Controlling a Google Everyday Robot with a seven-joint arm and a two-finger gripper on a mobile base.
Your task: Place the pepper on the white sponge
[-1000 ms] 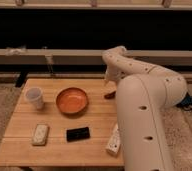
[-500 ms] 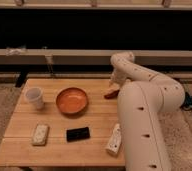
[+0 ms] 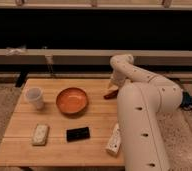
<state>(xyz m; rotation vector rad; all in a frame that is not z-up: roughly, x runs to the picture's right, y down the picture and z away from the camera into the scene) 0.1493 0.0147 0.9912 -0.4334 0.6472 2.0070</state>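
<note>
The pepper (image 3: 109, 94), small and dark red, lies on the wooden table (image 3: 54, 150) near its right edge, just right of the orange bowl. My gripper (image 3: 113, 88) comes down from the white arm directly over the pepper's right end, open and close to the tabletop. The white sponge (image 3: 40, 134) lies flat at the front left of the table, far from the gripper. My big white arm hides the table's right side.
An orange bowl (image 3: 71, 100) sits mid-table and a white cup (image 3: 35, 97) stands at the left. A black rectangle (image 3: 78, 133) lies beside the sponge. A white remote (image 3: 113, 141) lies near the front right, against the arm's base. A dark rail wall runs behind.
The arm's upper links have swung to the right and lower, while the gripper has come down toward the pepper. Nothing on the table has moved.
</note>
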